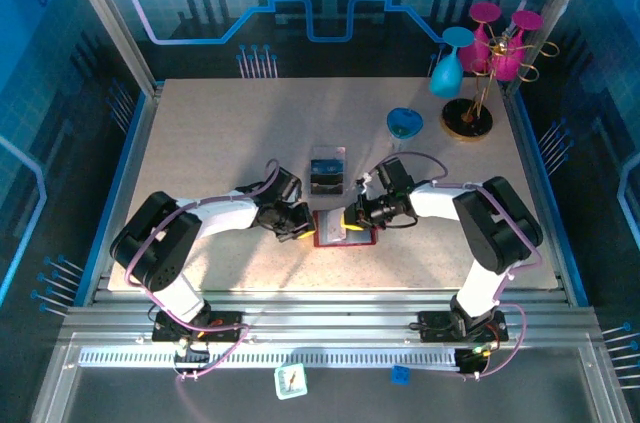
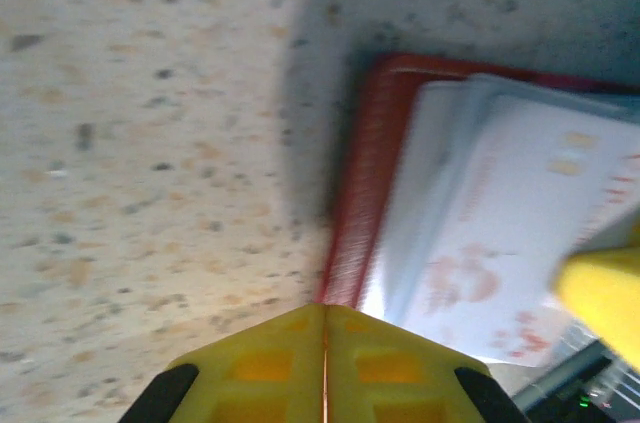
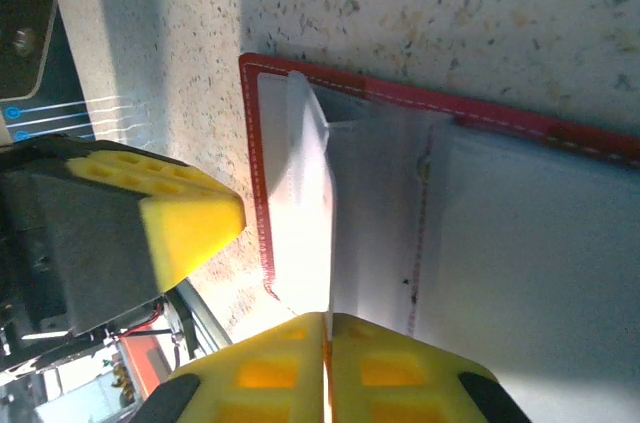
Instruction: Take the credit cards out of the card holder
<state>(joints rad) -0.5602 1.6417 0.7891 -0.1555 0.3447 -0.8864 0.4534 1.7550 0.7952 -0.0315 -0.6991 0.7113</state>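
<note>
Here we are seeing one card holder (image 1: 332, 231) lying open on the desk (image 1: 200, 143), roughly midway between its left and right edges and nearer the near edge. Our two hands are meeting over it. The left hand (image 1: 300, 225) is sitting at its left edge and the right hand (image 1: 352, 215) over its middle, both with jaws pressed together. We cannot tell whether either is pinching anything. At least two pale credit cards (image 2: 500, 233) are lying overlapped inside, too blurred for a surer count. One clear box (image 1: 327, 171) is standing just beyond the card holder, and one blue bowl (image 1: 405, 123) is resting toward the far right corner.
</note>
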